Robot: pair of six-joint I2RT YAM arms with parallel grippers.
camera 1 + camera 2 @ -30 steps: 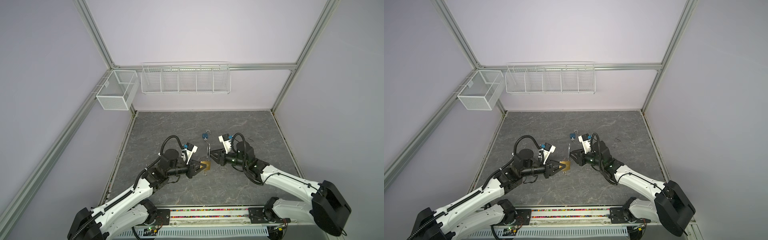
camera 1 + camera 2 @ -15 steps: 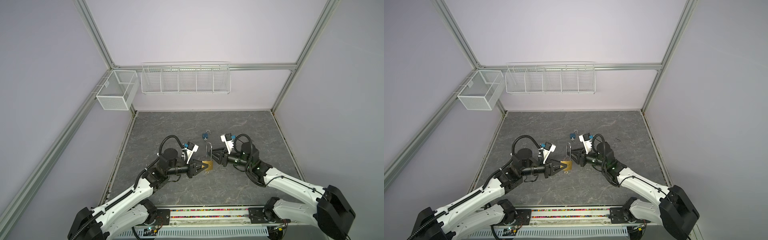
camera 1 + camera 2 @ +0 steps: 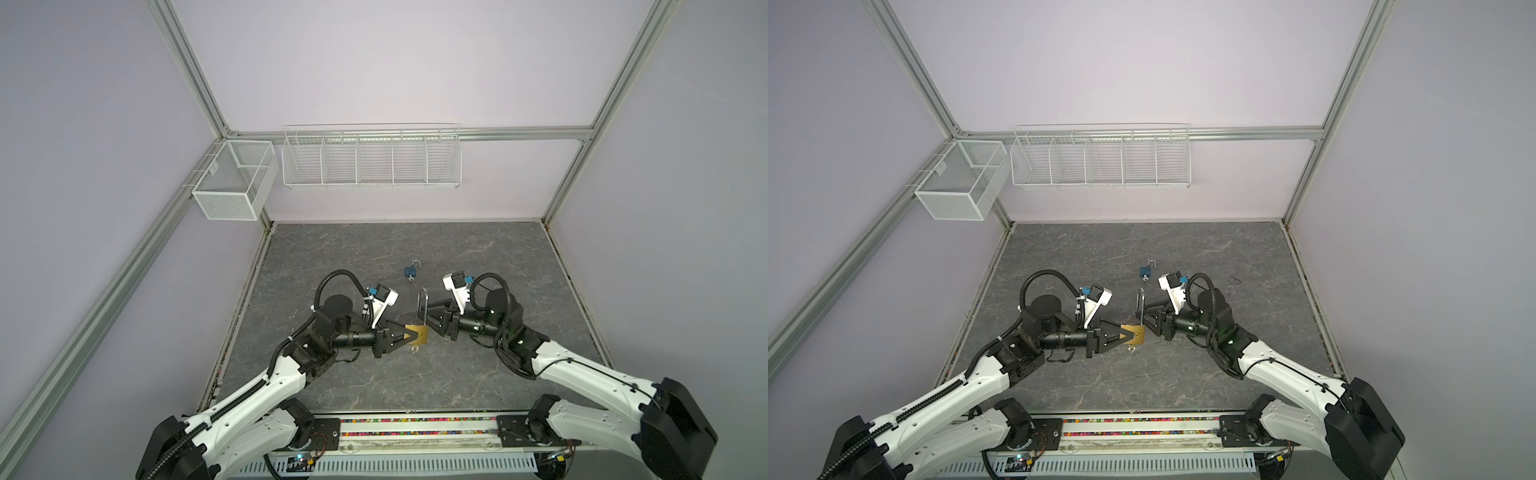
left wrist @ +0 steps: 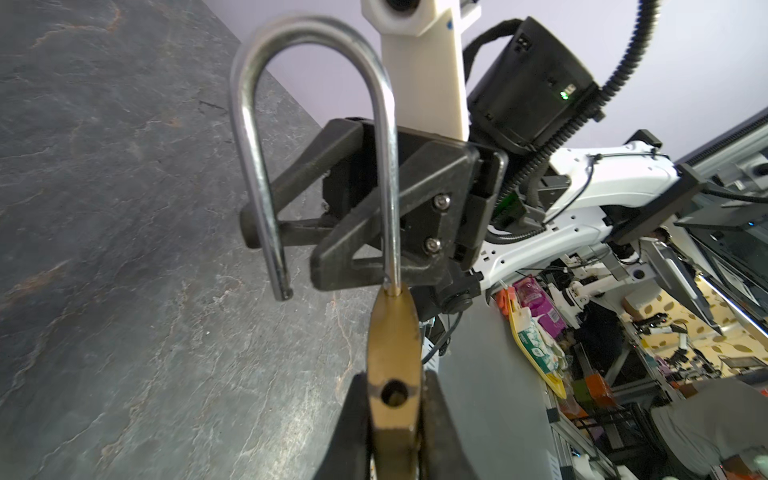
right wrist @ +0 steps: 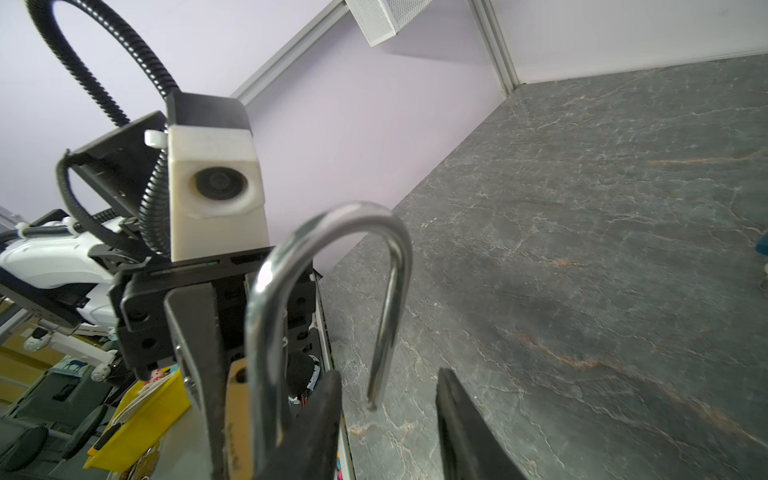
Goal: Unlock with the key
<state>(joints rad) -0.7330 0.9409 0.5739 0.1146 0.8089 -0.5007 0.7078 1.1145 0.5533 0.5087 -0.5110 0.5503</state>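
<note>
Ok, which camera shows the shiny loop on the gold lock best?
The left wrist view: the whole loop shows large, its free end out of the gold lock. The right wrist view shows the loop close too, but one leg runs off the picture. In both top views it is tiny.

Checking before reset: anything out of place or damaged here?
Nothing stands out. The brass padlock, clamped in the left claw, has its shackle open, free leg out of the body; the blue padlock lies open on the table.

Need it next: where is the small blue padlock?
The small blue padlock lies mid-table in both top views, just beyond the brass padlock.
</note>
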